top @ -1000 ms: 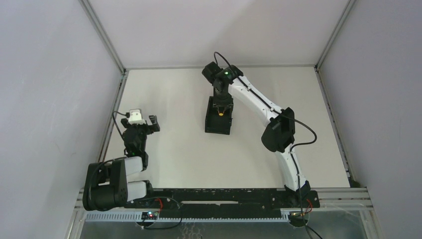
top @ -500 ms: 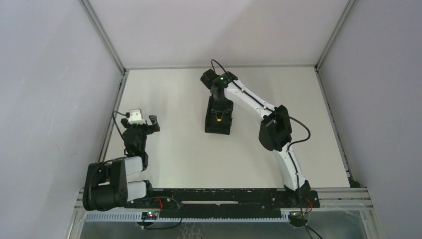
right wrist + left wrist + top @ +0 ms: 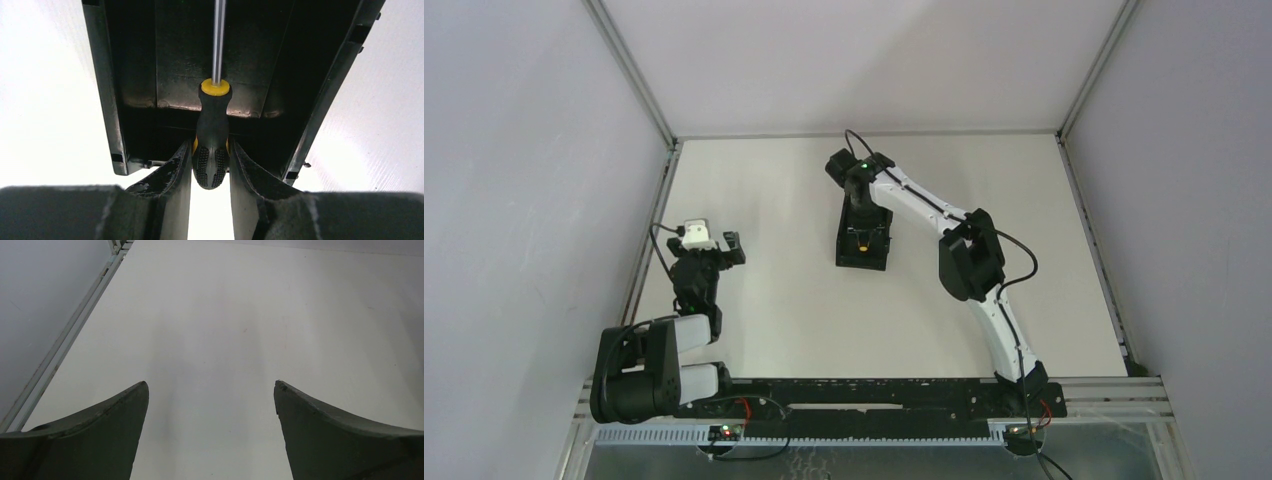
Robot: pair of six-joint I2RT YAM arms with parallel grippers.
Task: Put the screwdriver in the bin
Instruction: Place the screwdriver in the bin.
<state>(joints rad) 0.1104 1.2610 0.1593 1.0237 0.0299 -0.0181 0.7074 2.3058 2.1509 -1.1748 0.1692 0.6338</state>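
The black bin stands on the white table at the middle back. My right gripper hangs over it, shut on the screwdriver. In the right wrist view the fingers clamp the black and yellow handle, and my gripper sits at the bin's near wall. The thin shaft points into the bin, over its dark floor. My left gripper is open and empty at the left side of the table; its view holds only bare table.
Grey walls and aluminium frame rails bound the white table on the left, back and right. The right arm's elbow stands to the right of the bin.
My right gripper has moved a little toward the near end of the bin with the screwdriver, and its elbow has swung left. The left arm has not moved.
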